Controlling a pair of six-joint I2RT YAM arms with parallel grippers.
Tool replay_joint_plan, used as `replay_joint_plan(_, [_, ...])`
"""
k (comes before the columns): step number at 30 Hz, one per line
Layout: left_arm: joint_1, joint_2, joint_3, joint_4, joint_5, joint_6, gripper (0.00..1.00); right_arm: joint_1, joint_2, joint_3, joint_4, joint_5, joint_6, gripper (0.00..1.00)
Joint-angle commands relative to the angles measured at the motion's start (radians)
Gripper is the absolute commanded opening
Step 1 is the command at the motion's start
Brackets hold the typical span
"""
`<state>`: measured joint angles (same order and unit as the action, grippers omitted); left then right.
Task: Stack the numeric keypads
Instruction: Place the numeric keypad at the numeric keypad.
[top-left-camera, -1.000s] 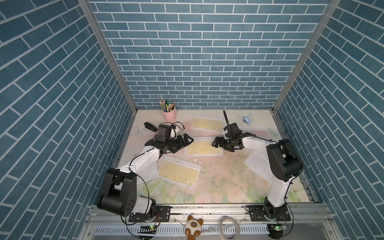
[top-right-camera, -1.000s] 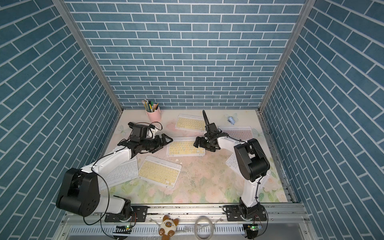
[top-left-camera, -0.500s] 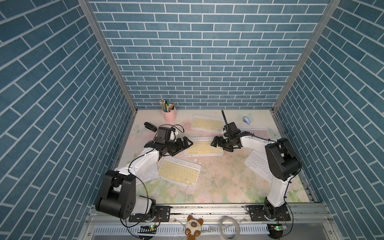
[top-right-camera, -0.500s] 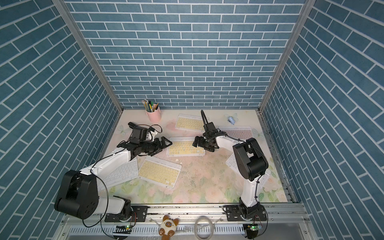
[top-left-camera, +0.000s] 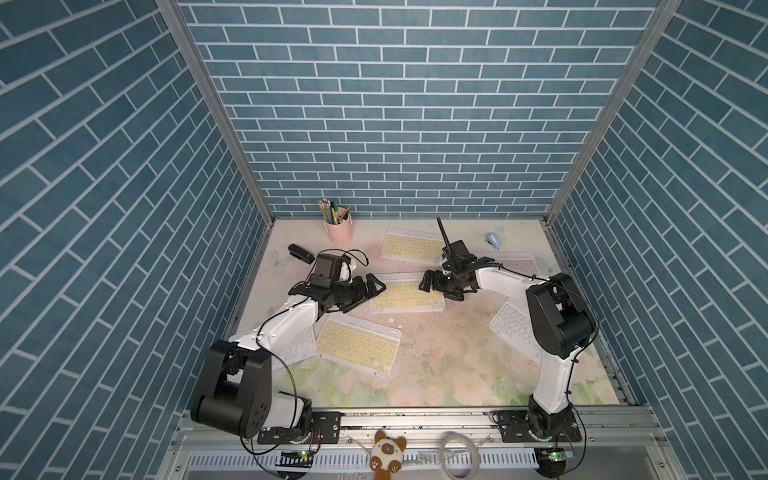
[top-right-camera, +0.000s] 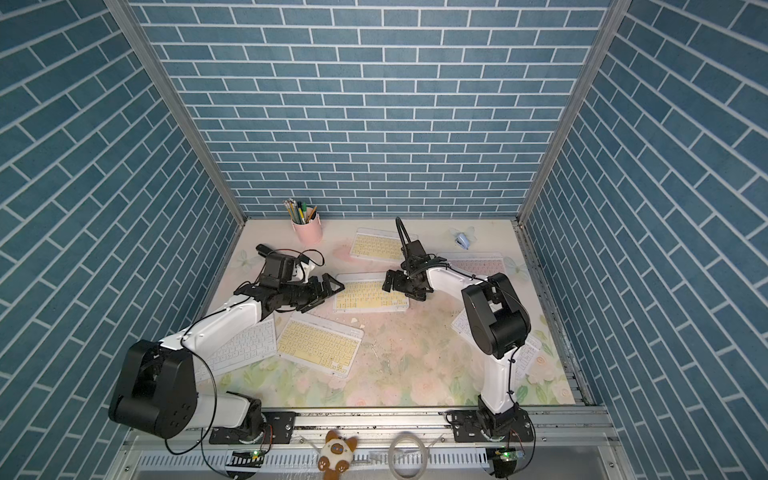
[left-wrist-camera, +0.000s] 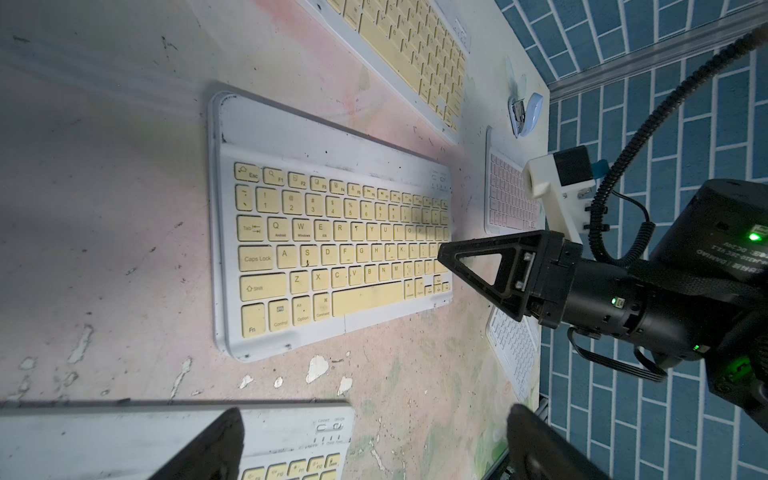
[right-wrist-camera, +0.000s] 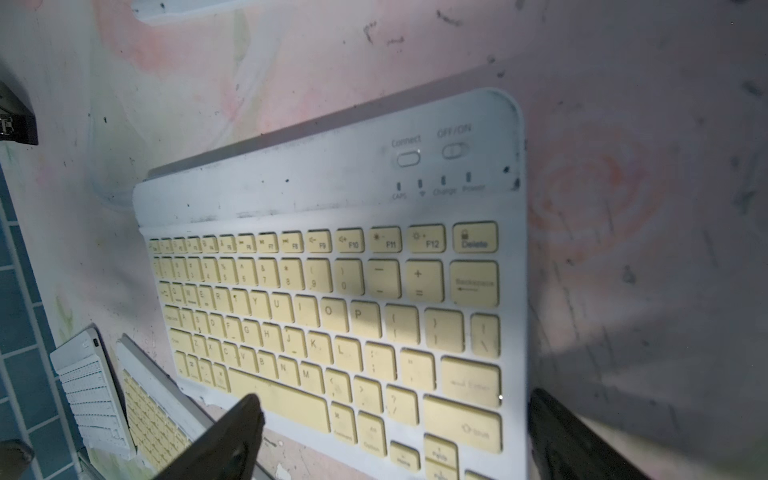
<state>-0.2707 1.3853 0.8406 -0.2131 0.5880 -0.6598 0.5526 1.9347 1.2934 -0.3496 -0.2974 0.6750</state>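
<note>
On the tabletop (top-left-camera: 453, 365) the keypads (top-left-camera: 357, 347) lie scattered, none stacked. The middle keypad (top-left-camera: 407, 296) sits between my left end effector (top-left-camera: 368, 297) and right end effector (top-left-camera: 434, 291), both open and empty. It is thin, so I may skid over its frame or shove it askew.

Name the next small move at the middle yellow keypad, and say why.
Probably lower the right gripper and shut it on the near end of the middle yellow keypad. Its jaws hover open over that end, the left gripper is open at the opposite end, and the keypad lies flat on the table, unstacked and held by neither.
</note>
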Motion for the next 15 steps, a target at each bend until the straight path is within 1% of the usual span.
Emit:
replay_joint_plan(1, [0.0, -0.019, -0.009, -0.026, -0.005, 0.019, 1.0, 0.01, 0.021, 0.028, -0.054, 0.029, -0.016, 0.99])
replay_joint_plan(10, [0.001, -0.032, 0.003, -0.053, -0.01, 0.028, 1.0, 0.008, -0.038, 0.006, -0.093, 0.067, -0.041, 0.99])
replay_joint_plan(13, [0.001, -0.042, 0.02, -0.092, -0.015, 0.043, 0.99, 0.0, -0.079, -0.013, -0.104, 0.083, -0.056, 0.99])
replay_joint_plan(15, [0.003, -0.058, 0.04, -0.15, -0.03, 0.067, 0.99, -0.002, -0.117, -0.032, -0.115, 0.098, -0.068, 0.99])
